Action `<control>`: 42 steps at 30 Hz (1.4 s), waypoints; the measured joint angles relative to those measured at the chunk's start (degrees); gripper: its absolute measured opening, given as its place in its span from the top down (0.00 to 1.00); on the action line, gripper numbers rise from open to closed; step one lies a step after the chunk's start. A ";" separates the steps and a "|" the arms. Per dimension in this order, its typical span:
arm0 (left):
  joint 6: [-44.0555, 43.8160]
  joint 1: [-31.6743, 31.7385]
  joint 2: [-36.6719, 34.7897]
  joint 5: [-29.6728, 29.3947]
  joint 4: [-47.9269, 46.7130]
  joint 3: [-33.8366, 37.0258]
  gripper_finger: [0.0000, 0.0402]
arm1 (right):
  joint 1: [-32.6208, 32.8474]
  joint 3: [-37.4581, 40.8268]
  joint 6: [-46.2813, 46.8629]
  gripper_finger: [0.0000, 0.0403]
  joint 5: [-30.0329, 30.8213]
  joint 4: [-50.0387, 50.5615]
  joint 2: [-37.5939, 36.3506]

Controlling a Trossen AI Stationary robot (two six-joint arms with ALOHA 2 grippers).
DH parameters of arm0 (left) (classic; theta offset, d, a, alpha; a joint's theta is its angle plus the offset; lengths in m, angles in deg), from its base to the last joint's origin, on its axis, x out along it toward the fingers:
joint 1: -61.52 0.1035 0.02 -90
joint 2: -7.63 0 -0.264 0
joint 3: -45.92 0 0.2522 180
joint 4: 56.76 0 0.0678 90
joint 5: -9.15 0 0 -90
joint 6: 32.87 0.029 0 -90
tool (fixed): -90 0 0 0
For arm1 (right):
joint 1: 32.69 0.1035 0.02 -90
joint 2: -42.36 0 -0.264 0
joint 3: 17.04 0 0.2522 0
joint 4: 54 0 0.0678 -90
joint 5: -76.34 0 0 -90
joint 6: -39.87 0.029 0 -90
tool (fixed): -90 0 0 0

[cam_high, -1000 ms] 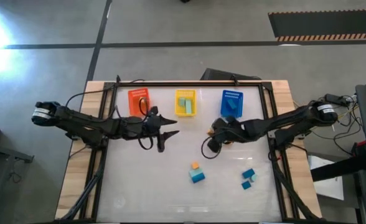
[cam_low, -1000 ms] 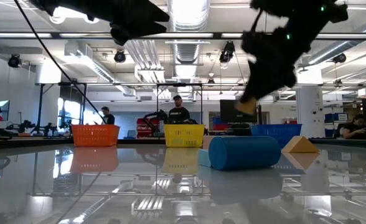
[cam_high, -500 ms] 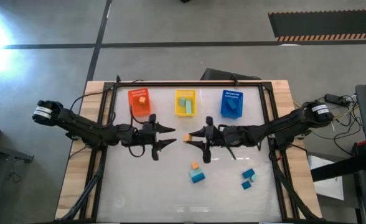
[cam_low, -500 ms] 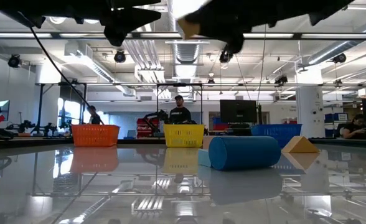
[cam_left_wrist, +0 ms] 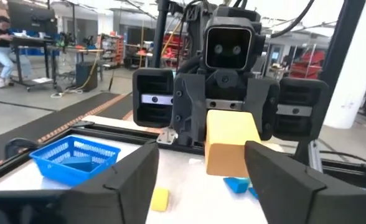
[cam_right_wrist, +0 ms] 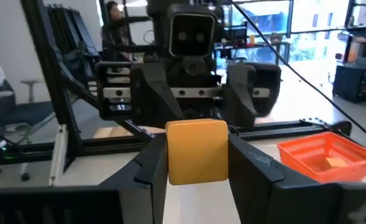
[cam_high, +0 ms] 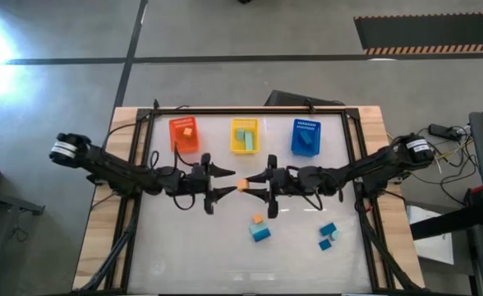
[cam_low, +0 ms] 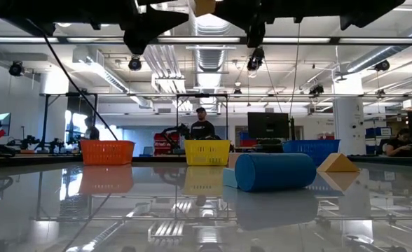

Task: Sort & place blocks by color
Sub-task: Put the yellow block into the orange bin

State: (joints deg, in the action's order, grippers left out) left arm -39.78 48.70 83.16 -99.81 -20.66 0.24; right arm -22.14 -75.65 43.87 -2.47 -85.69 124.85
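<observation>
Orange cube block (cam_high: 243,184) sits up in mid-air over the middle of the white table (cam_high: 184,247), pinched tight by the right gripper (cam_high: 262,182); left gripper (cam_high: 223,182) faces it nose to nose with jaws spread wide, not touching it as far as I can see; no readable labels anywhere; orange mesh bin (cam_high: 184,135) has one orange block inside; yellow mesh bin (cam_high: 245,136) holds pale teal blocks; blue mesh bin (cam_high: 305,137) holds a blue piece; a few more orange, teal and blue blocks (cam_high: 259,229) lie loose on the tabletop nearer the front.
</observation>
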 joint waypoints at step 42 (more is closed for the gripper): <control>2.79 1.20 14.71 6.11 21.71 -1.44 0.59 | -0.07 -0.07 -1.82 0.66 0.33 -1.06 0.13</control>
State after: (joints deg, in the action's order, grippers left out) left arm -36.99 49.91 97.87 -93.69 1.05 -1.20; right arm -22.21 -75.71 42.06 -2.14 -86.75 124.99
